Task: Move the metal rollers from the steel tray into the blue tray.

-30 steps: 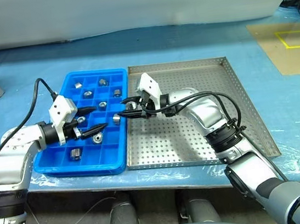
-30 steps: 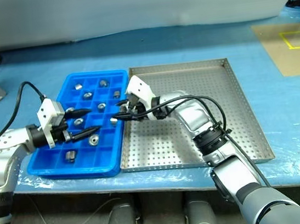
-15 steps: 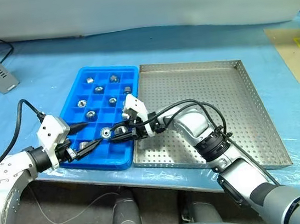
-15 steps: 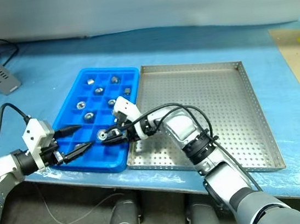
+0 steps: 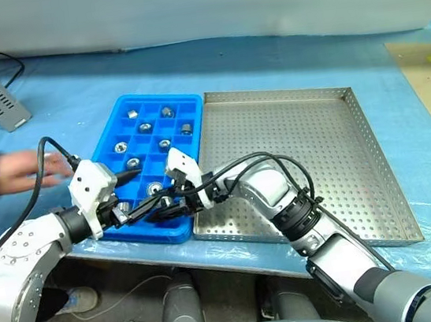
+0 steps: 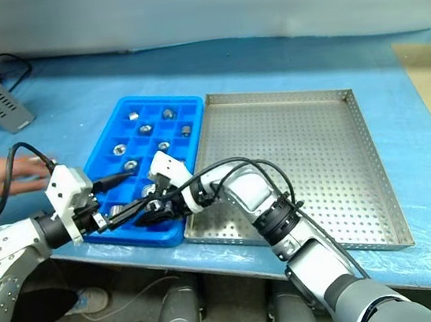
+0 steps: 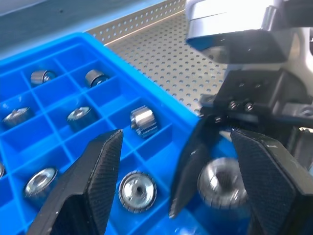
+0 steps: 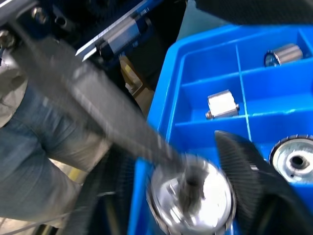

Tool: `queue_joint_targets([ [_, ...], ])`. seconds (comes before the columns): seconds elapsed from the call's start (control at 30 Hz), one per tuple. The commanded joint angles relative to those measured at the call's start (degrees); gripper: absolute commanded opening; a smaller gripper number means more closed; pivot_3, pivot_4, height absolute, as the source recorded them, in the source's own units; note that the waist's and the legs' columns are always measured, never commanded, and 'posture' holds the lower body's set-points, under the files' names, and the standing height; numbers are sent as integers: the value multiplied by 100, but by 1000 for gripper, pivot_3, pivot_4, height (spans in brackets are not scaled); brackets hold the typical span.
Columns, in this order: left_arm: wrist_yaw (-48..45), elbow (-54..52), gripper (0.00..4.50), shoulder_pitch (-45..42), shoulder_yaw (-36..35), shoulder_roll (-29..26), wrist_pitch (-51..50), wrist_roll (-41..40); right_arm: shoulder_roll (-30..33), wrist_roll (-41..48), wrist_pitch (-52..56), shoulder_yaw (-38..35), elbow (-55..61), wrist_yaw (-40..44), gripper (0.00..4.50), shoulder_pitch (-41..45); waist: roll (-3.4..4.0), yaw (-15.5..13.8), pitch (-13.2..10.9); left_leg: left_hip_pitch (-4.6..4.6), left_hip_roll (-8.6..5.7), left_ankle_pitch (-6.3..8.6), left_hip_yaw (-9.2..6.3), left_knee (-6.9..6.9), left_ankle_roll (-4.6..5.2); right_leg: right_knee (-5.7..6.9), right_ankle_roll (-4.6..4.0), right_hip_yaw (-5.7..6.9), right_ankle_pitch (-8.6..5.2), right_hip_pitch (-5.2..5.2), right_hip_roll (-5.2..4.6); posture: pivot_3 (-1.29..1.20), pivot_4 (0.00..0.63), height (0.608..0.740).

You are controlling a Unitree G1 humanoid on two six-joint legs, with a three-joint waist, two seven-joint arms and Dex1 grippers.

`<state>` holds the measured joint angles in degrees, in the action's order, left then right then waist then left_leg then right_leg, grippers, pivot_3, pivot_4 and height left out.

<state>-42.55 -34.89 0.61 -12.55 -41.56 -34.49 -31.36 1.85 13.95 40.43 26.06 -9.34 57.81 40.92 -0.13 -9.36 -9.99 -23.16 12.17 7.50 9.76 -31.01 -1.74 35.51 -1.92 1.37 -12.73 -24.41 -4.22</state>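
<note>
Nearest the robot, the left hand (image 5: pixel 144 206) hovers over the front edge of the bright blue compartmented plastic tray (image 5: pixel 121 128), its black fingers (image 7: pixel 93 181) spread apart with nothing between them. Just beside it, the right hand (image 5: pixel 167 205) sits over a front compartment with its fingers parted around a shiny silver metal roller (image 7: pixel 221 182). Other rollers lie in compartments further back. The large perforated steel tray (image 5: pixel 293 143) adjoins on the right. A person's hand (image 5: pixel 30 170) reaches in across the blue tabletop (image 5: pixel 57 102).
</note>
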Motion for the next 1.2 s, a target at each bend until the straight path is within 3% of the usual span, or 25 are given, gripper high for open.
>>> queue_joint_targets([
  [0.03,133,-231,3721,-66,69,28,-6,-44,-26,24,-163,-31,-8,21,3574,186,0,10,0,1,-2,-1,0,0,-1,2,6,-1,-3,0,0,355,150,740],
  [0.33,203,40,3721,-394,340,44,56,66,82,-84,-455,-271,-153,-366,3574,101,-1,34,1,0,-17,-6,3,-1,-10,7,-11,0,6,1,0,282,150,740],
  [0.8,-340,1378,3721,-1835,1100,232,525,350,955,-84,-565,-1133,198,-948,3574,-171,-3,139,2,2,-21,-25,4,-16,-39,20,-12,-3,11,4,2,88,150,740],
  [1.2,-848,2735,3721,-2671,1679,835,1303,853,1508,-16,-160,-1724,1078,-1570,3574,-904,-4,364,3,4,-24,-25,4,-26,-37,22,-13,-4,13,13,1,-72,150,740],
])
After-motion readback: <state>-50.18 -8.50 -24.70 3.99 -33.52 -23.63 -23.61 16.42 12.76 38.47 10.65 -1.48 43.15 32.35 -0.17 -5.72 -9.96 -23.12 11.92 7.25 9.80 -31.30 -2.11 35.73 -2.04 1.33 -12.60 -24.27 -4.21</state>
